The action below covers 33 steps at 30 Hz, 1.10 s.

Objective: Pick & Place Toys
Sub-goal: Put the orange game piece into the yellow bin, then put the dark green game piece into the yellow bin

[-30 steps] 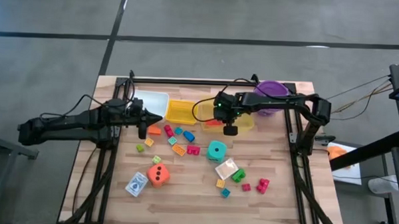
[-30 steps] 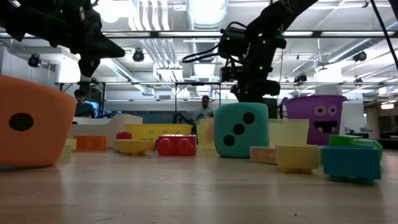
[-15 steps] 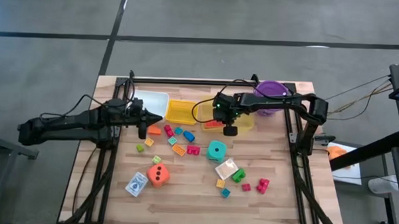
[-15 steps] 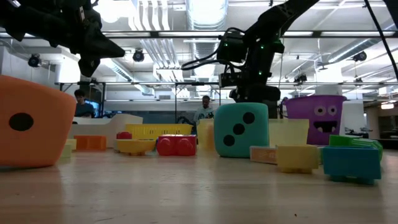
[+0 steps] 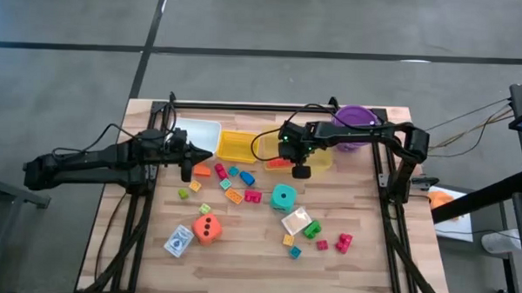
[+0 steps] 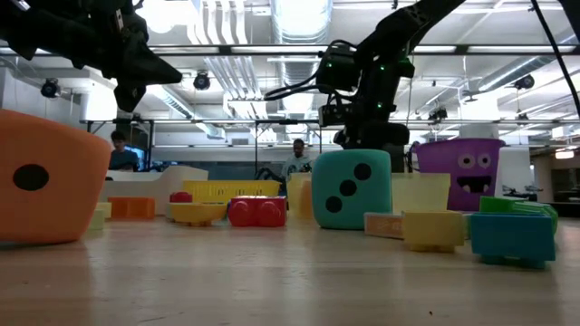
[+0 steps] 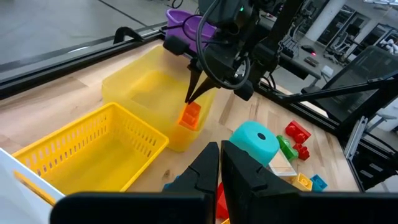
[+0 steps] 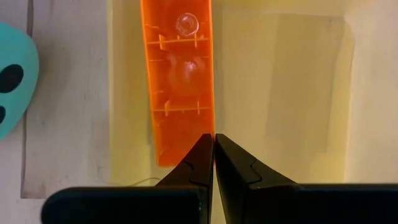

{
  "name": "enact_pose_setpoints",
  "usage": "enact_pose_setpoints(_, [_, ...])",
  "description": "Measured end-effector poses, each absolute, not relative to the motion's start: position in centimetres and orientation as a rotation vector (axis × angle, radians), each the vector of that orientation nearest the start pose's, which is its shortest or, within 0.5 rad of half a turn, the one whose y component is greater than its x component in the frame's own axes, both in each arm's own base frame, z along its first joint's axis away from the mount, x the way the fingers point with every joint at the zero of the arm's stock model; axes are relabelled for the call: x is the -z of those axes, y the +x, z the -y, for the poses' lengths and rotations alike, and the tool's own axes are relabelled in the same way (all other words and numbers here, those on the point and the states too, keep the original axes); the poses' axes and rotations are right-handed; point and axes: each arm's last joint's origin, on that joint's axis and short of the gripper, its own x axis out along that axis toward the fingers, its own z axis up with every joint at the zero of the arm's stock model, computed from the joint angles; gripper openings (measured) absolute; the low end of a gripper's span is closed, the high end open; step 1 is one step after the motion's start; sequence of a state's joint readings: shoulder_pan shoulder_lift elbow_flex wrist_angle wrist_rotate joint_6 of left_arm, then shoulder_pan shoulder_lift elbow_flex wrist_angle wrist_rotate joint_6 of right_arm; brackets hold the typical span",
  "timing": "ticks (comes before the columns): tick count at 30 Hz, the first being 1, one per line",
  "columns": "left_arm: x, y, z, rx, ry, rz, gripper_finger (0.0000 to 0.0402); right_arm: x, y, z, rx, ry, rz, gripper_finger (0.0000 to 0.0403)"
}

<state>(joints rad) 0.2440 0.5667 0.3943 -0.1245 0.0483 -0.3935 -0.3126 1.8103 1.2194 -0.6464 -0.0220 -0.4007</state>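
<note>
My right gripper (image 5: 300,171) points steeply down at the near edge of the translucent yellow bin (image 5: 320,157), shut on an orange brick (image 7: 189,116). A teal die (image 5: 283,197) stands on the table just in front of it. Several small bright bricks (image 5: 240,185), an orange die (image 5: 208,229) and a blue-white card box (image 5: 178,241) lie scattered on the wooden table. My left gripper (image 5: 188,171) is shut on nothing and waits above the table's left side, near the clear bin (image 5: 197,132). My right gripper pinches the orange brick's near end (image 8: 186,157) between its two fingertips, coming from above and pointing steeply down. The brick runs on beyond the fingertips, its hollow underside toward the wrist camera, over the yellow bin's wall (image 8: 127,93). I cannot tell whether it touches the bin.
A yellow slotted basket (image 5: 236,146) stands between the clear bin and the translucent yellow bin along the far edge, and a purple bucket (image 5: 354,117) stands at the far right. A dark frame (image 5: 390,181) runs down the table's sides. People (image 6: 296,156) show in the room behind the table.
</note>
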Motion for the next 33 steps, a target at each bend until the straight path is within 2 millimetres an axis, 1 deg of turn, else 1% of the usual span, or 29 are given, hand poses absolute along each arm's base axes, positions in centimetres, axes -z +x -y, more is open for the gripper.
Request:
enact_pose_setpoints(6, [-23.4,13.8,-3.3,-0.250,-0.433,-0.252,0.0019,-18.2,33.4,10.7,-0.003,-0.135,-1.247,0.0009])
enact_pose_setpoints(8, [-23.4,13.8,-3.3,-0.250,-0.433,-0.253,0.0019,-18.2,33.4,10.7,0.000,-0.132,-1.246,0.0015])
enact_pose_setpoints(11, [-23.4,13.8,-3.3,-0.250,-0.433,-0.252,0.0019,-18.2,33.4,10.7,0.001,-0.131,-1.244,0.0042])
enact_pose_setpoints(18, [-23.4,13.8,-3.3,-0.250,-0.433,-0.253,0.0020,-18.2,33.5,10.8,0.016,-0.118,-1.244,0.0133])
enact_pose_setpoints(22, [-23.4,13.8,-3.3,-0.250,-0.433,-0.253,0.0020,-18.2,33.5,10.8,0.020,-0.115,-1.239,0.0170])
enact_pose_setpoints(27, [-23.4,13.8,-3.3,-0.250,-0.433,-0.252,0.0020,-18.8,33.8,11.0,0.038,-0.110,-1.220,0.0198])
enact_pose_setpoints(31, [-23.4,13.8,-3.3,-0.250,-0.433,-0.253,0.0020,-20.0,34.4,11.4,0.126,-0.135,-1.198,0.0203])
enact_pose_setpoints(33, [-23.4,13.8,-3.3,-0.250,-0.433,-0.253,0.0020,-20.8,34.6,11.5,0.139,-0.136,-1.178,0.0203])
